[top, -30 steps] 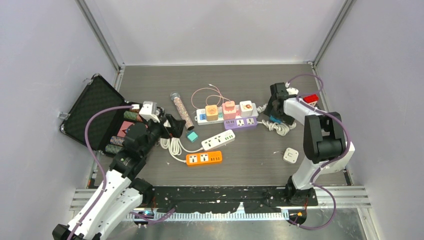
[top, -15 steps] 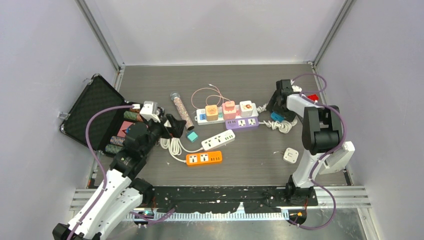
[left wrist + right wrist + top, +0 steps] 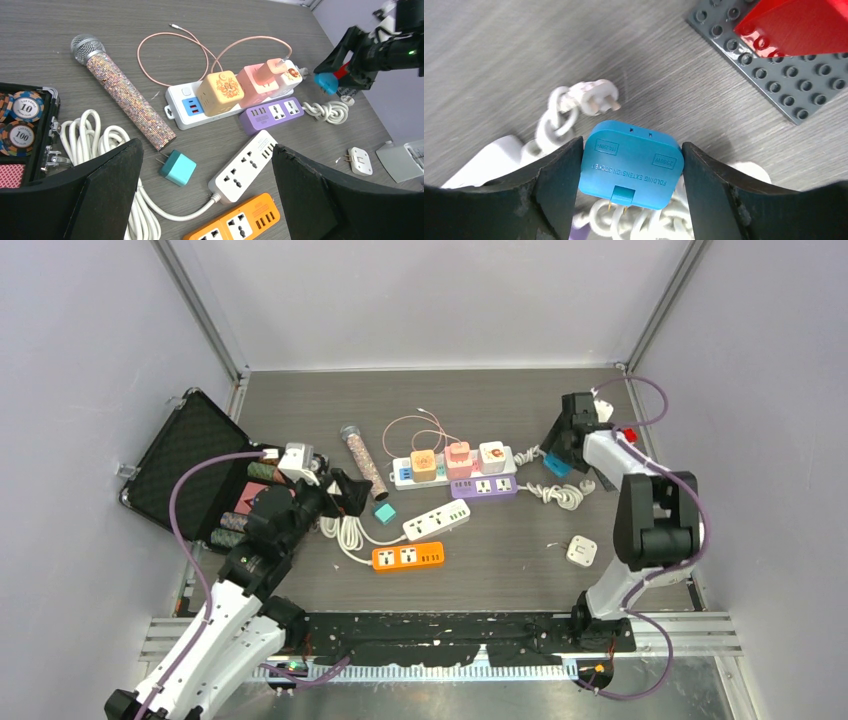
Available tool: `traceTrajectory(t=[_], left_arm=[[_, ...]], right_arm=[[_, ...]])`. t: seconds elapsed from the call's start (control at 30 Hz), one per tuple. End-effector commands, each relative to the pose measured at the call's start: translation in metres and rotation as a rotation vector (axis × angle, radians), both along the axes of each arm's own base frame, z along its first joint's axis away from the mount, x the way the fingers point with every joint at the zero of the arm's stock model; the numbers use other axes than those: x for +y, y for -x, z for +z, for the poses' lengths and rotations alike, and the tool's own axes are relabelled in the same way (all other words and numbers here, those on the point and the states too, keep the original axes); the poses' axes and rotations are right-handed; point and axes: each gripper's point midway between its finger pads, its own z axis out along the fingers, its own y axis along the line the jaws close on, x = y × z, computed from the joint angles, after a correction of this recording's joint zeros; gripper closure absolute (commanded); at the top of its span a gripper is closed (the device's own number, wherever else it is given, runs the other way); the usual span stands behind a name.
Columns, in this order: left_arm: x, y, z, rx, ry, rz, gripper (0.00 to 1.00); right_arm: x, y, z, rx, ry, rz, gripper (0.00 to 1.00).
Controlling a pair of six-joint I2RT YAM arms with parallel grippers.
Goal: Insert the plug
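My right gripper [image 3: 631, 172] is shut on a blue folding plug [image 3: 631, 170], its prongs pointing down, held above a coiled white cable [image 3: 560, 493] at the back right. The blue plug also shows in the top view [image 3: 557, 465] and the left wrist view [image 3: 326, 82]. The purple strip [image 3: 482, 485] and the white strip carrying cube adapters [image 3: 455, 462] lie left of it. My left gripper [image 3: 207, 195] is open and empty above a white strip [image 3: 243, 166], an orange strip [image 3: 231, 224] and a teal charger [image 3: 177, 167].
A glitter microphone [image 3: 363, 460] lies at the back centre. An open black case [image 3: 185, 465] with poker chips sits at the left. A small white adapter [image 3: 581, 551] lies at the right. A grey baseplate with a red piece [image 3: 794, 60] sits at the far right.
My right gripper has risen and moved slightly back, closing on the blue plug. The left arm has not moved.
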Motion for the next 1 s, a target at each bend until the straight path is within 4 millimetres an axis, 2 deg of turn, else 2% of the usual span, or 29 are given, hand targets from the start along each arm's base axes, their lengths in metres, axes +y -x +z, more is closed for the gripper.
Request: traceTrajectory(t=[0.0,0.17,0.3,0.33,0.4,0.43,0.47,0.5,0.53,0.57,0.6,0.63,0.67,0.8,0.97], left_arm=[[-0.006,0.003,0.015,-0.030,0.045,-0.033,0.00],[-0.011,0.005,0.021,-0.044,0.070,-0.057,0.00],[-0.026,0.009,0.029,-0.042,0.100,-0.140,0.00],[-0.034,0.012,0.031,-0.035,0.110,-0.186,0.00],[-0.046,0.015,0.035,-0.022,0.137,-0.252,0.02],[-0.052,0.016,0.038,-0.019,0.157,-0.280,0.03],[-0.057,0.017,0.043,-0.039,0.181,-0.309,0.03],[-0.063,0.018,0.051,-0.067,0.214,-0.339,0.04],[-0.067,0.020,0.055,-0.088,0.235,-0.365,0.04],[-0.071,0.021,0.060,-0.116,0.254,-0.384,0.04],[-0.074,0.022,0.062,-0.135,0.269,-0.398,0.04],[-0.077,0.025,0.066,-0.157,0.281,-0.420,0.04],[-0.081,0.028,0.069,-0.173,0.289,-0.440,0.04],[-0.095,0.038,0.082,-0.249,0.309,-0.498,0.04],[-0.103,0.032,0.086,-0.326,0.345,-0.428,0.03]], right_arm=[[0.008,-0.013,0.073,-0.225,-0.051,0.016,0.44],[0.032,0.004,0.107,-0.311,-0.199,0.041,0.44],[0.055,0.026,0.134,-0.400,-0.323,0.075,0.44],[0.067,0.031,0.138,-0.406,-0.356,0.115,0.44],[0.083,0.045,0.161,-0.474,-0.373,0.178,0.44],[0.095,0.051,0.162,-0.478,-0.377,0.218,0.44],[0.101,0.056,0.173,-0.516,-0.377,0.244,0.44],[0.115,0.063,0.173,-0.518,-0.389,0.284,0.44],[0.123,0.067,0.186,-0.564,-0.406,0.306,0.44],[0.140,0.075,0.186,-0.565,-0.429,0.349,0.44],[0.149,0.079,0.195,-0.603,-0.462,0.357,0.44],[0.168,0.088,0.200,-0.610,-0.510,0.394,0.44],[0.171,0.089,0.208,-0.649,-0.511,0.378,0.44],[0.211,0.109,0.227,-0.703,-0.584,0.385,0.44],[0.258,0.128,0.248,-0.737,-0.701,0.405,0.43]])
